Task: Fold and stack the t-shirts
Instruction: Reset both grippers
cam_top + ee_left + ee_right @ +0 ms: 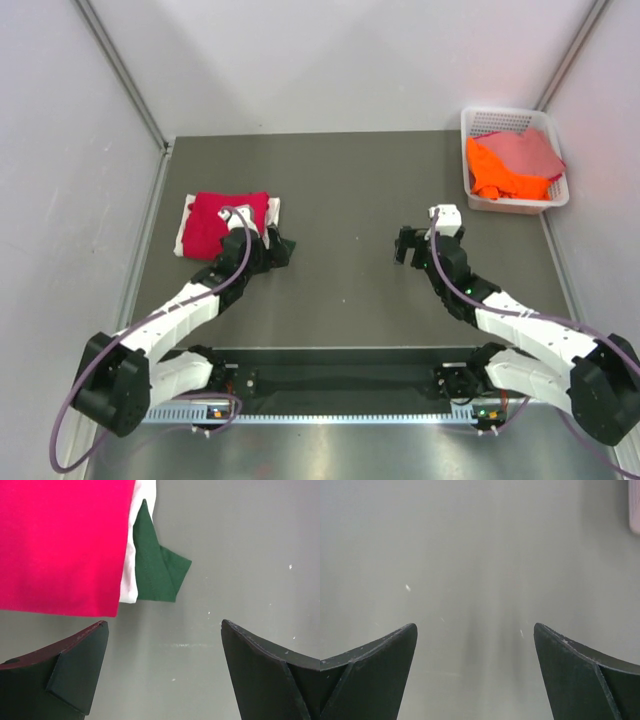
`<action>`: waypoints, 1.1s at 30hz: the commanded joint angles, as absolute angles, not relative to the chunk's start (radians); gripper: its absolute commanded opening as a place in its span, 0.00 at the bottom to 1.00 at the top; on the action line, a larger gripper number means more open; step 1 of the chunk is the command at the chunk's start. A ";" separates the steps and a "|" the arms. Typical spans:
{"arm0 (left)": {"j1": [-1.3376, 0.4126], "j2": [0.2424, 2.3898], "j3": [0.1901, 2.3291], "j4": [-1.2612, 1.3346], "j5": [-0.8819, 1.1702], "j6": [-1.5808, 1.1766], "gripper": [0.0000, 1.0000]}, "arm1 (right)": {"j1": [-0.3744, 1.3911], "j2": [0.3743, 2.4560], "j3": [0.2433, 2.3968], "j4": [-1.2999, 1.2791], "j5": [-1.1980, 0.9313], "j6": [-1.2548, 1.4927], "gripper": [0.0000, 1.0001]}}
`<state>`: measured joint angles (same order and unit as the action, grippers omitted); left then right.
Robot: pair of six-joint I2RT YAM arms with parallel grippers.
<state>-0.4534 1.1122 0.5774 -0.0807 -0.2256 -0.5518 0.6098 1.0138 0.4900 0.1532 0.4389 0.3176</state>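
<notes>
Standing wide and empty: left end effector (165, 629) beside red t-shirt (205, 225), right end effector (475, 627) near basket (520, 206).

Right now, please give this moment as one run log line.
red t-shirt: folded, atop white t-shirt, green cloth peeking out | basket: orange t-shirt, pink t-shirt | left gripper: open, empty | right gripper: open, empty

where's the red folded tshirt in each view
top external: the red t-shirt lies folded on the left part of the table, on top of a white t-shirt.
left wrist: the red t-shirt fills the upper left corner.
right wrist: not in it, mostly bare table.
shared landmark: the white t-shirt showing as a strip along the red one's right edge, in the top and left wrist views.
</notes>
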 commanded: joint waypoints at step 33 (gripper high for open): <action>-0.459 1.081 0.488 0.224 -0.216 -0.528 0.96 | 0.601 1.009 0.383 0.382 0.451 0.344 1.00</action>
